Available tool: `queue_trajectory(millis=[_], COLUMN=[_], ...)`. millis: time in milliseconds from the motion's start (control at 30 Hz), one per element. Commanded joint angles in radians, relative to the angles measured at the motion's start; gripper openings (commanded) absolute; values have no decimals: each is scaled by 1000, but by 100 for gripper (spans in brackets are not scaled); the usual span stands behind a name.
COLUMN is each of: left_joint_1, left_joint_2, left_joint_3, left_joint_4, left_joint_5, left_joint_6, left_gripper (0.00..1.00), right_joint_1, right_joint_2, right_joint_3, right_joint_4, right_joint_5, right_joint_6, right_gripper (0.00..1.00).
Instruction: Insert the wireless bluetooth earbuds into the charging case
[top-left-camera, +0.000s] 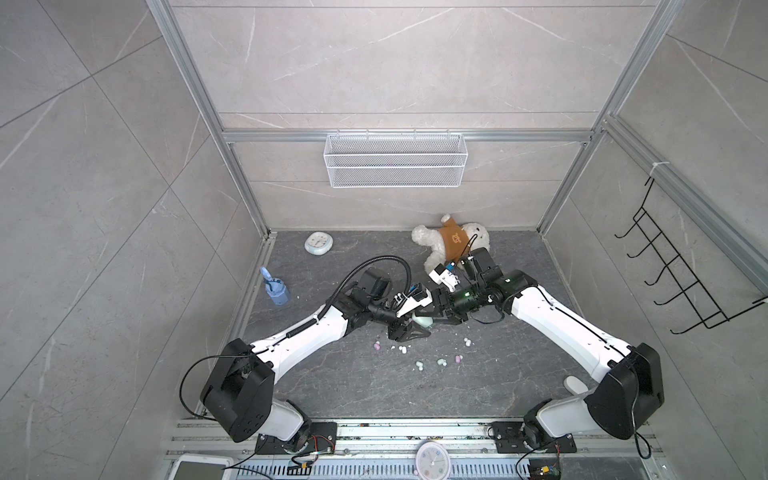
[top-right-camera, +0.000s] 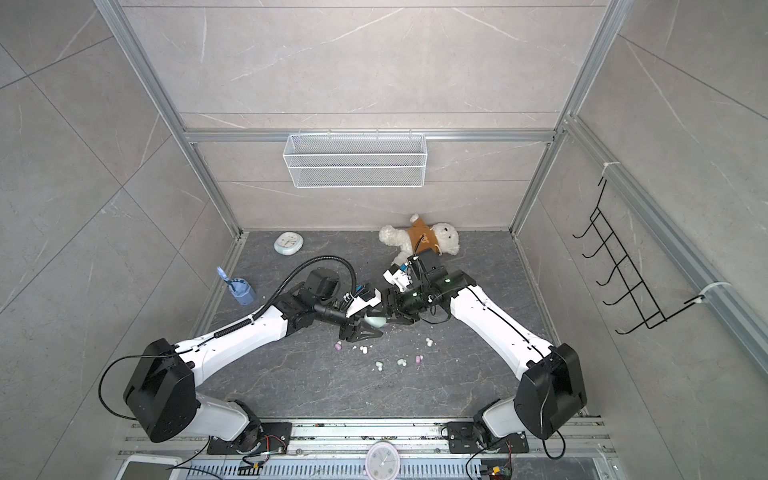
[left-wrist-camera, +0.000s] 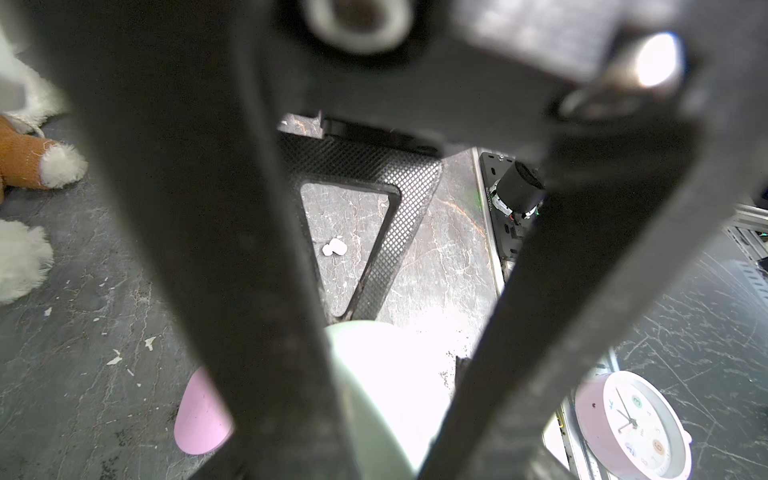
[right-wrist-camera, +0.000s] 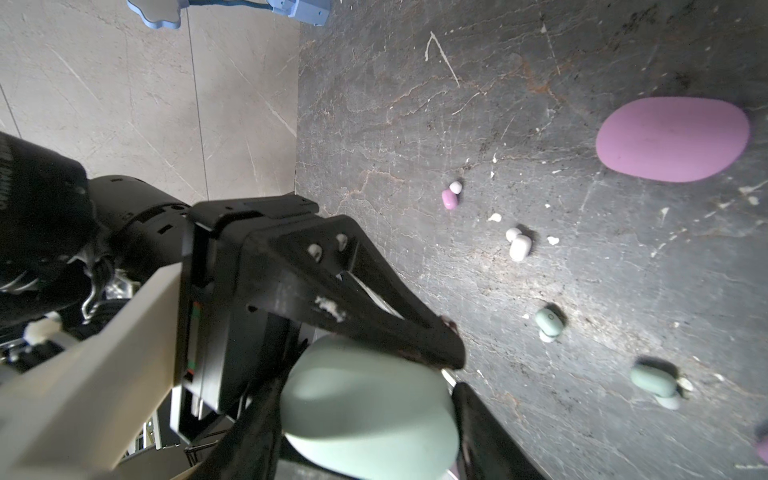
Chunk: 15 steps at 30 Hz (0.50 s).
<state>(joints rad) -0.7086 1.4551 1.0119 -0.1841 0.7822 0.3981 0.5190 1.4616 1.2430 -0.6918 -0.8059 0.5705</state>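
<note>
Pinching the shut charging case (right-wrist-camera: 365, 407), the right gripper (top-left-camera: 438, 321) braced it, seemingly for handing over to the left gripper (top-left-camera: 422, 330), squeeze unclear

Landmark: charging case (top-left-camera: 423, 321), middle of the surface (top-left-camera: 490, 395).
Earbuds (top-left-camera: 419, 365): scattered on the surface, just before the case.
Plush bear (top-left-camera: 451, 241): behind the case, rightward.
Clock (top-left-camera: 318, 242): behind it, leftward.
Brush cup (top-left-camera: 276, 293): well left of it.

White arm shells (top-left-camera: 552, 316), black joints (top-left-camera: 237, 390) (cables (top-left-camera: 374, 262) looped)
</note>
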Motion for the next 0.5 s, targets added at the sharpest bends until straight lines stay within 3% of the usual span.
queue_trajectory(millis=[0, 467], left_joint_1=[-13, -14], left_joint_2=[-51, -78], left_joint_3=[-16, -42], left_joint_4=[28, 72], left_joint_5=[16, -6], left_joint_6=[26, 22], left_gripper=[59, 53], right_joint_1=[4, 2], right_joint_2=[9, 14], right_joint_3=[-1, 3], right_joint_4=[48, 50], right_joint_5=[-12, -11], right_joint_6=[22, 38], right_gripper=[39, 38])
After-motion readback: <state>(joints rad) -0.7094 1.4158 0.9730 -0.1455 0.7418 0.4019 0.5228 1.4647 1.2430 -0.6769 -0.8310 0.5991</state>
